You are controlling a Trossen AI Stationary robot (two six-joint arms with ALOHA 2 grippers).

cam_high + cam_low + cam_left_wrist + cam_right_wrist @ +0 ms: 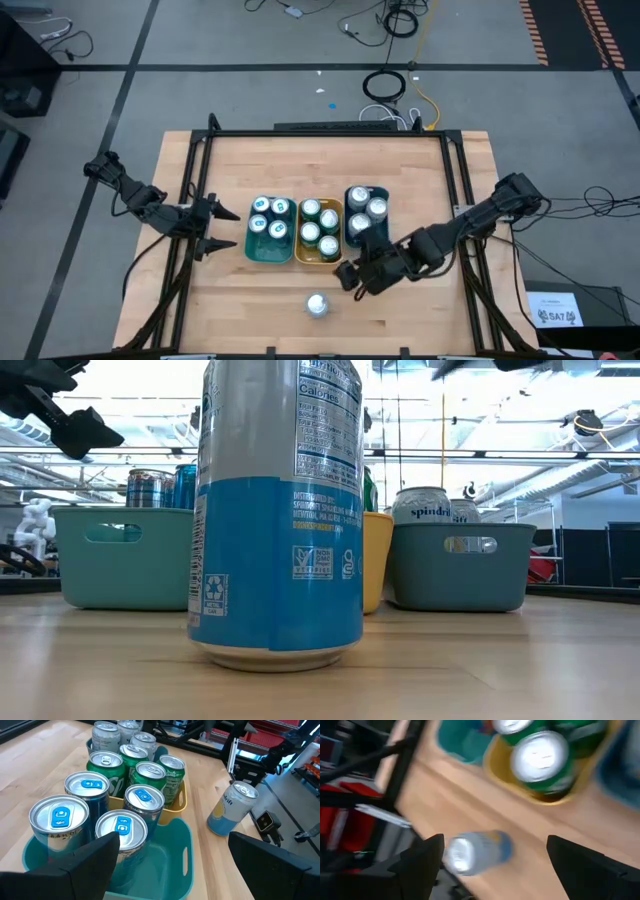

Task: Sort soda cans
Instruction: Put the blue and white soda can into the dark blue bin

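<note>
Your right gripper (352,277) hangs with fingers spread and empty, just up-table of the lone silver-and-blue soda can (317,305) standing upright near the front edge. Come in crooked and I judge you'll tip it, and it could roll off the edge. Your left gripper (222,229), fingers also apart, waits beside the teal tray (269,252). Other cans fill the yellow tray (318,259) and blue tray (352,192). The wooden table (420,300) is smooth; cables litter the grey floor (200,40).

On the lone can (278,510) near the table's front edge I read "Calories"; a can (422,505) in the right-hand tray reads "spindrift".
</note>
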